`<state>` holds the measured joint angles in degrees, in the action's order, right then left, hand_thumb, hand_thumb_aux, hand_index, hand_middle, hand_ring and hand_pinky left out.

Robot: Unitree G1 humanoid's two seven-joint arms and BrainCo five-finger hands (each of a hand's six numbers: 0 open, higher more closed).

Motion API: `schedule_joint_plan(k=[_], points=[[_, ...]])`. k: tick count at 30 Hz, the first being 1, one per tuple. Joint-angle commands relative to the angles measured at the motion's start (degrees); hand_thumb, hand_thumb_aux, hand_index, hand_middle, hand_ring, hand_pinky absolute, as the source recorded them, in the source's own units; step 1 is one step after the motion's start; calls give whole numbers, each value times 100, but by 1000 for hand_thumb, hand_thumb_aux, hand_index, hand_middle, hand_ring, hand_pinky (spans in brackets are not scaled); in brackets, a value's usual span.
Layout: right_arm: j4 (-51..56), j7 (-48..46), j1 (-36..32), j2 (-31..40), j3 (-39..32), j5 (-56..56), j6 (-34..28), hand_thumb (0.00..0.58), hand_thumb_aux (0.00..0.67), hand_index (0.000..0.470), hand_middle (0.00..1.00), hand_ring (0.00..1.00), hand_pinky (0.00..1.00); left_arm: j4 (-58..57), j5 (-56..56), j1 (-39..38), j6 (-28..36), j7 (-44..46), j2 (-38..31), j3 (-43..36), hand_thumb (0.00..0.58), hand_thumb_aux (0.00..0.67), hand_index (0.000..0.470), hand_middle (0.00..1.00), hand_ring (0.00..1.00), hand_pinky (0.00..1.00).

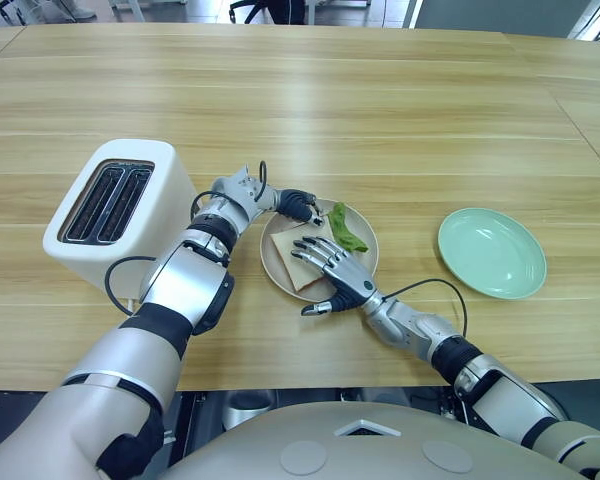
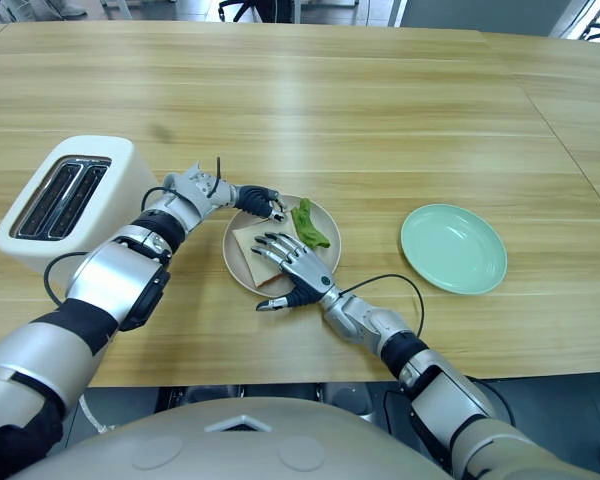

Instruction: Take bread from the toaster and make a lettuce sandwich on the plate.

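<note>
A beige plate (image 1: pixel 364 268) lies in front of me, right of the white toaster (image 1: pixel 115 210). On it lie a slice of bread (image 1: pixel 302 270) at the front left and a green lettuce leaf (image 1: pixel 347 228) at the back right. My left hand (image 1: pixel 298 205) rests over the plate's back left rim, fingers curled, holding nothing that I can see. My right hand (image 1: pixel 332 267) lies spread flat over the bread, fingers open, pointing to the back left. Both toaster slots (image 2: pixel 62 196) look dark; I cannot tell whether bread is inside.
A light green plate (image 1: pixel 492 252) sits bare to the right of the beige one. Thin black cables run along both wrists. The wooden table (image 1: pixel 380 110) stretches far behind. Chair legs stand at the far edge.
</note>
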<state>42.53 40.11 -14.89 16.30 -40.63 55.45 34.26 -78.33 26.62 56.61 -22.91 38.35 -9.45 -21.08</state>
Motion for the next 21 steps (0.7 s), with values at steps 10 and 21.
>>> schedule_joint_plan(k=[10, 21], points=[[1325, -928, 432, 156, -385, 18, -317, 0, 0, 0, 0, 0, 0, 267, -460, 542, -288, -147, 138, 602, 0, 0, 0, 63, 63, 63], [1313, -901, 394, 169, -359, -63, -245, 0, 0, 0, 0, 0, 0, 389, -1068, 1165, -602, -539, -99, 1293, 0, 0, 0, 0, 0, 0]])
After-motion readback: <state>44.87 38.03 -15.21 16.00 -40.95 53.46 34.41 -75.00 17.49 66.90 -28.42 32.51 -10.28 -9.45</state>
